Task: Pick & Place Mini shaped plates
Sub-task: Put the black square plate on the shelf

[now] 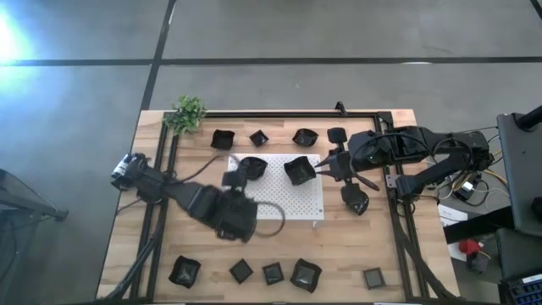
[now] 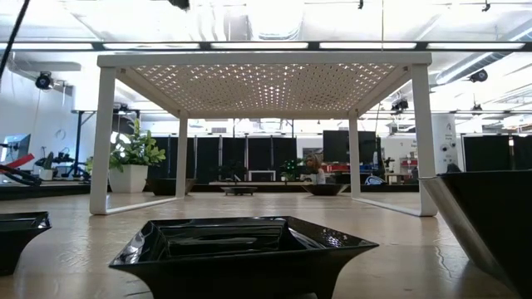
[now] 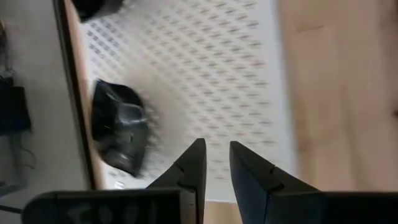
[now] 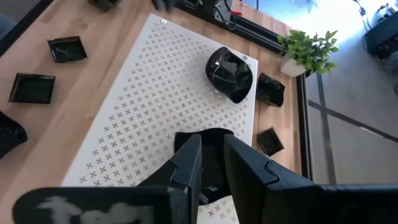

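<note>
Right claw point(image 4: 208, 163) empty, black plate point(image 4: 211, 155) on white board point(image 4: 143, 106); left claw point(image 3: 214, 165) nearly closed, empty.

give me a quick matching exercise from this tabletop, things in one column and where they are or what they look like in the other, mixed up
Things:
1. small green plant
2. white perforated board
3. right gripper
4. left gripper

Places or looks:
a. at the edge of the black plate on the board's right side
b. at the table's far left corner
c. raised on legs in the middle of the table
d. over the black plate on the board's left side

Pairs: 1-b, 2-c, 3-a, 4-d
</note>
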